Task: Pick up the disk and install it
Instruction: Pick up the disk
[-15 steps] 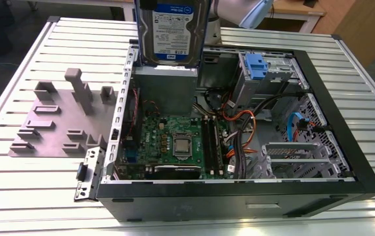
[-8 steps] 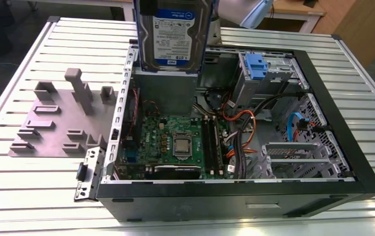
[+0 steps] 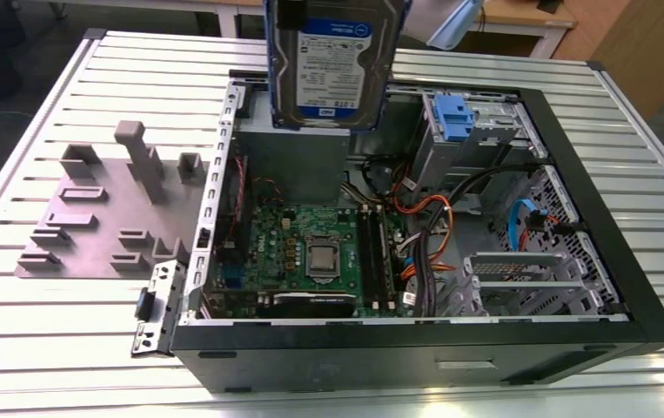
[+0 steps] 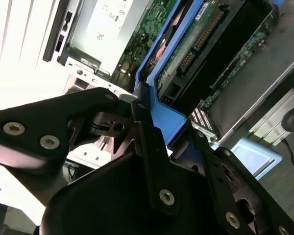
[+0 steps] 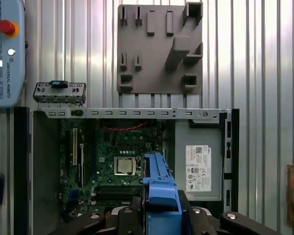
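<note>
Flat silver-grey metal disk (image 3: 332, 65) with paper label, smooth blue plastic bracket (image 5: 159, 171); ribbed matt metal table (image 3: 645, 174); matt grey plastic plate (image 3: 88, 226).

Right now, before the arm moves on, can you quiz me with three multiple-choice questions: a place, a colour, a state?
1. Where is the disk? A held above the open computer case; B inside that case; C on the floor.
2. What colour is its carrier bracket? A red; B yellow; C blue.
3. How is the gripper? A open and empty; B shut on the disk's bracket; C holding a cable.
Answers: A, raised over the case in the exterior view; C, blue in both wrist views; B, clamping the bracket in the second wrist view.
</note>
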Available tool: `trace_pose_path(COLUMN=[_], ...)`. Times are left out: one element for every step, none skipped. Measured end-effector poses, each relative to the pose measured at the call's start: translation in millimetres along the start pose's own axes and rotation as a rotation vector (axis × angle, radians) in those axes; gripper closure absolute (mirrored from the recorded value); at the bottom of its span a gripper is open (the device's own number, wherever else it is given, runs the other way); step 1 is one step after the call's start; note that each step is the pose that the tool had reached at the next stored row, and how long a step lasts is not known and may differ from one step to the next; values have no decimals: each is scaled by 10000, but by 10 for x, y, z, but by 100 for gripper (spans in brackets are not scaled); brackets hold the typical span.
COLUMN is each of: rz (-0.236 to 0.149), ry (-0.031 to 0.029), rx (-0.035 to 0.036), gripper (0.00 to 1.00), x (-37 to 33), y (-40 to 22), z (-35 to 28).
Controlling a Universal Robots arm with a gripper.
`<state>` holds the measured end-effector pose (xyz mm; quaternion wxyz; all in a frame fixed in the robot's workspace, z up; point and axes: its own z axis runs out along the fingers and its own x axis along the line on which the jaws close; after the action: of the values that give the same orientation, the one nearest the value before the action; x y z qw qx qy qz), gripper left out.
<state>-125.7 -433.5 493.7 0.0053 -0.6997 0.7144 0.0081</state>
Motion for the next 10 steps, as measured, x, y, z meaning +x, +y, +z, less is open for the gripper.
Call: trace_pose_path(rz=[1,1,0,0,0,1,0,1,1,0], ry=[0,0,1,0,0,0,0,0,0,0], rx=[0,0,0,0,0,0,0,0,1,0], gripper=[64,64,64,64,64,64,64,64,64,64], x=[0,0,-1,-1,-1,-1,-2,-2,-2,-3], y=[-28,-57,-83,-108,-131,-155,-175,-193,-210,-227], z=[0,0,-1,0,-1,-1,-1,-1,-1,-1])
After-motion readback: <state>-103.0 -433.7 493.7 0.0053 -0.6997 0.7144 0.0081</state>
